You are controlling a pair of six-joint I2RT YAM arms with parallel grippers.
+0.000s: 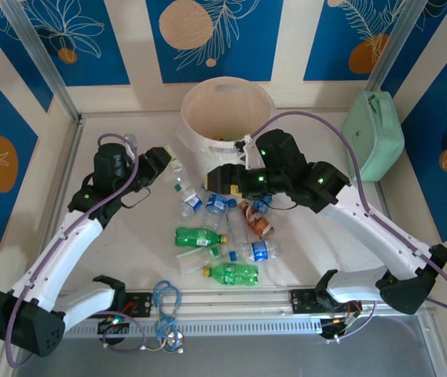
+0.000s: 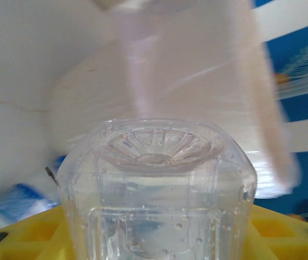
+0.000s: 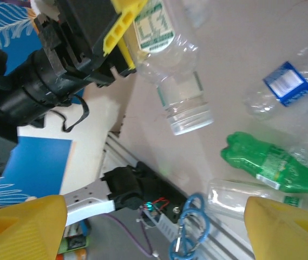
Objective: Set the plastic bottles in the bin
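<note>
Right wrist view: a clear bottle is seen clamped in the left gripper at upper centre, while the right gripper is spread wide. In the top external view, the bin is placed top centre, with plastic bottles strewn below it.

Two green bottles, one brown-red labelled bottle and at least three blue-labelled clear bottles — the heap blurs an exact tally. One clear bottle with a green-and-white label. One bin, one mint-green case, two arms.
</note>
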